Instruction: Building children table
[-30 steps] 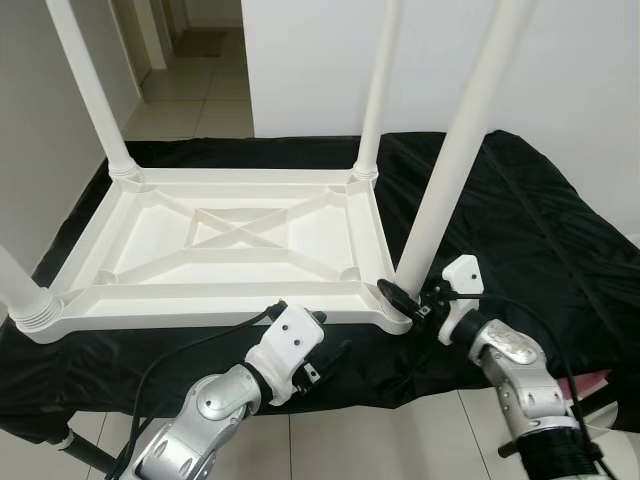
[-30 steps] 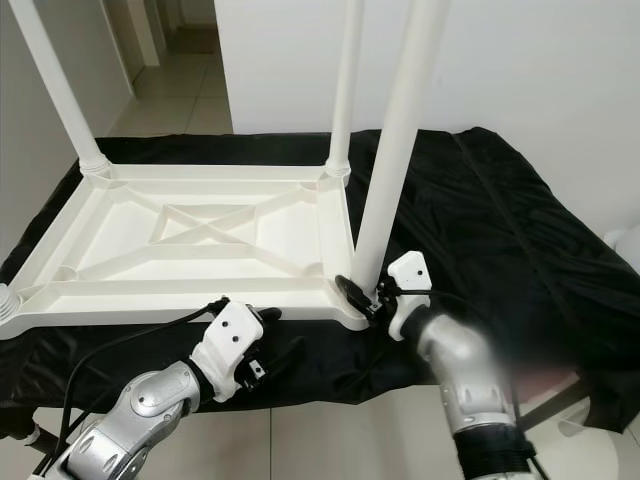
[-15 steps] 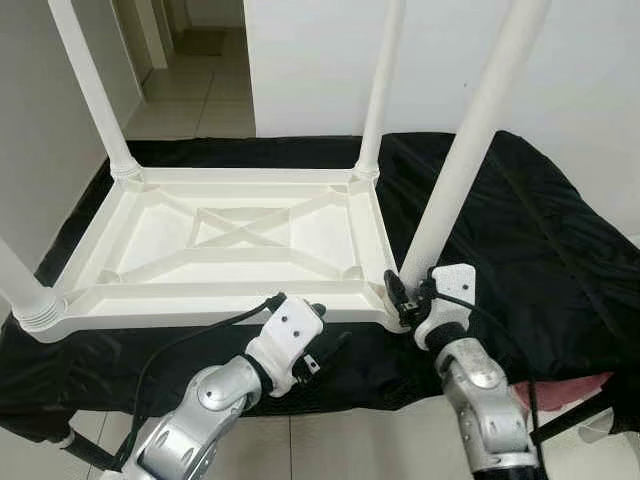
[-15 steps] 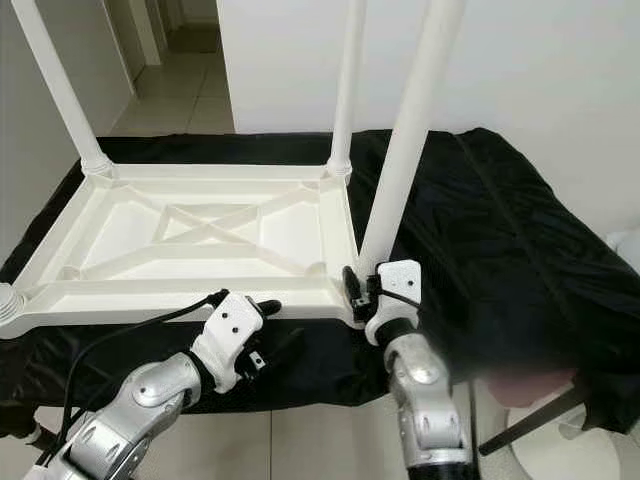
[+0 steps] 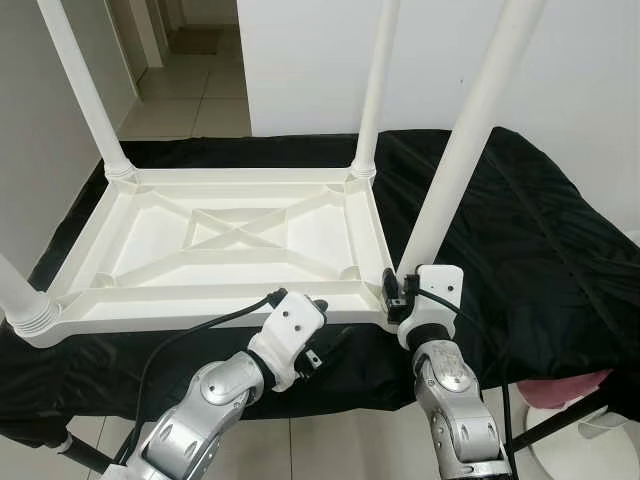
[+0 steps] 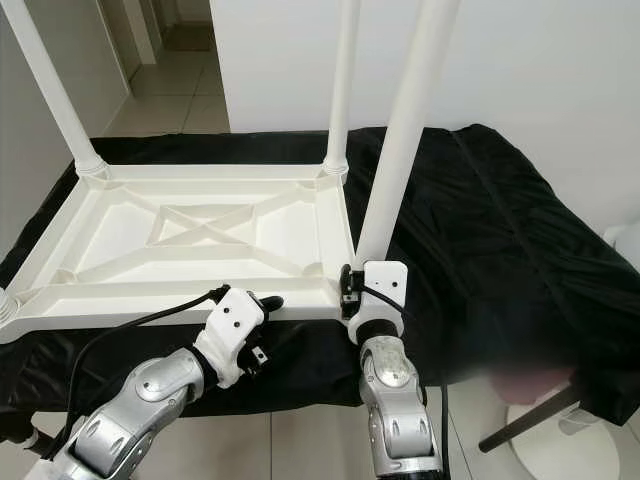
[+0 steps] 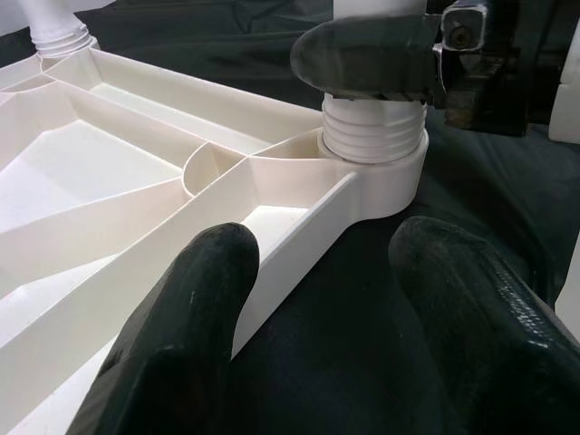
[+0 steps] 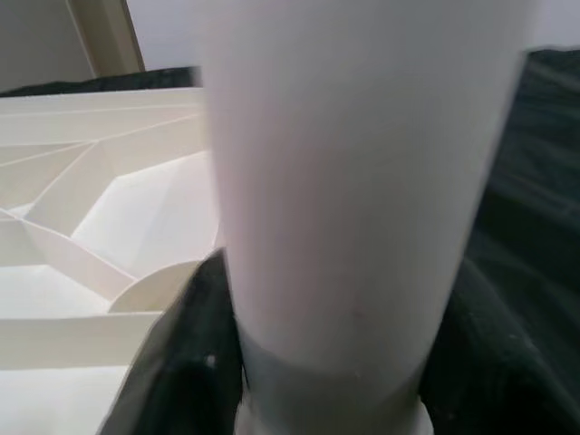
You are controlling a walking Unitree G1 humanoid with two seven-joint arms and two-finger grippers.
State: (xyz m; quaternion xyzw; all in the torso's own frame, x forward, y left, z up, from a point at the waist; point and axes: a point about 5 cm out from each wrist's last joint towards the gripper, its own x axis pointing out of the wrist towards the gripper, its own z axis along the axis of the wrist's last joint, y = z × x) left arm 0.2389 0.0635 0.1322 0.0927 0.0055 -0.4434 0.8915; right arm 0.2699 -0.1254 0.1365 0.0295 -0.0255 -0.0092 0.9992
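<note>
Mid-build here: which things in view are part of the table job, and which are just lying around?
Part of the job:
- upturned white tabletop
- near right leg, gripped at its base by the right gripper
- three other legs, already standing in their corners
- left gripper, open at the near edge

Just lying about:
- black cloth underneath
- pink thing, unclear

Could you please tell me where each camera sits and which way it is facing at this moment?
Left and right eye views: on the head, looking forward and down at the upturned white table top on black cloth; both silver arms show.
Left wrist view: along the left pincer, its fingers either side of the table's near rim.
Right wrist view: against the near right leg, with the right pincer at its base.
Shared: that leg.
</note>
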